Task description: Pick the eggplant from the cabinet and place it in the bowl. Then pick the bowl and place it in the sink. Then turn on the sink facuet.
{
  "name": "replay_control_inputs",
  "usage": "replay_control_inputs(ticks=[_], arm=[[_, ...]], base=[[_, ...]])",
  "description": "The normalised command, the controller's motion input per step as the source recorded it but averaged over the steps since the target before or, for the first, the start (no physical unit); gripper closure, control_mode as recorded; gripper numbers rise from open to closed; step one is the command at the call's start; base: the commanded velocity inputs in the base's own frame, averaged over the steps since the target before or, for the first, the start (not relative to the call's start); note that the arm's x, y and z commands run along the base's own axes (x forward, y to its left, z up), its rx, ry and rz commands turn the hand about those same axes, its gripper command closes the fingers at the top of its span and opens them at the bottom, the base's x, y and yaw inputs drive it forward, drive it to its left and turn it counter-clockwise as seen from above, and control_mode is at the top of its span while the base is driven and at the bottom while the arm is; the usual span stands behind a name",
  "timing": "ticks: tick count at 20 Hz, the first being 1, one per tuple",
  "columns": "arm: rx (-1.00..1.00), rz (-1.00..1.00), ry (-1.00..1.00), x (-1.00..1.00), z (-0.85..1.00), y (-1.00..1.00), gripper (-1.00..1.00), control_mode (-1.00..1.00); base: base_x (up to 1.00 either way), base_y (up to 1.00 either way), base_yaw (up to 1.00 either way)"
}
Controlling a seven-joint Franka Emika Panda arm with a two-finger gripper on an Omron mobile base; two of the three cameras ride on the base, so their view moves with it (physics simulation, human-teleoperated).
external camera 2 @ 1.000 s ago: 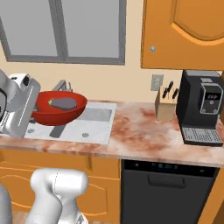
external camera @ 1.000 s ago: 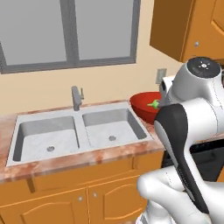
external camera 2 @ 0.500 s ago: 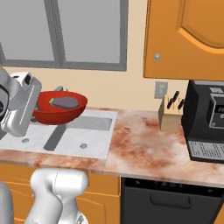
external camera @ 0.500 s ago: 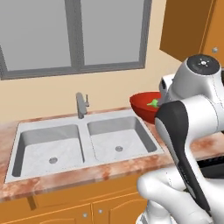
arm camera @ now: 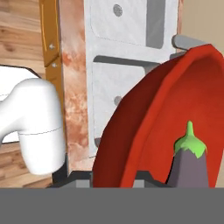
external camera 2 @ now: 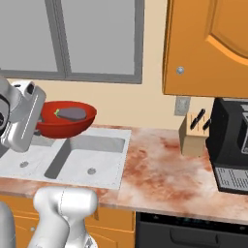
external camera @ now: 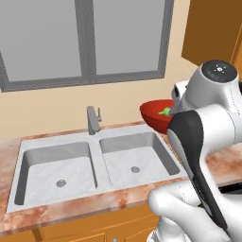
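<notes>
Hanging above the right rim of the light grey metal double sink, the shallow glossy red bowl appears in the left base view beside the white arm, clear of the marbled reddish desk. A bright green stem tip of the small grey-purple eggplant peeks over the bowl's rim. The small grey metal faucet stands upright at the sink's back edge, between the two basins.

From the right base view, the red bowl is lifted over the sink's right basin, with the eggplant lying inside it. The arm's white wrist meets the bowl's left rim. A wooden knife block and a black coffee machine stand toward the desk's right back edge, under an orange panelled cabinet door.

Along the hand view, the tool is clamped narrow on the bowl's rim. The eggplant rests in the bowl, green tip upward in the picture, with the sink beyond.
</notes>
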Motion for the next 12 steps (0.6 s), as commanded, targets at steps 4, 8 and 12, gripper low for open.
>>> replay_control_inputs(ticks=[4,8,12], arm=[[0.00,0.00,0.00,0.00,0.00,0.00,1.00,1.00],[0.02,0.02,0.01,0.01,-0.09,0.00,1.00,-1.00],[0.02,0.21,0.03,0.26,-0.69,-0.04,1.00,-1.00]], base=[[0.09,0.02,0.00],[0.00,0.00,0.02],[0.00,0.00,0.00]])
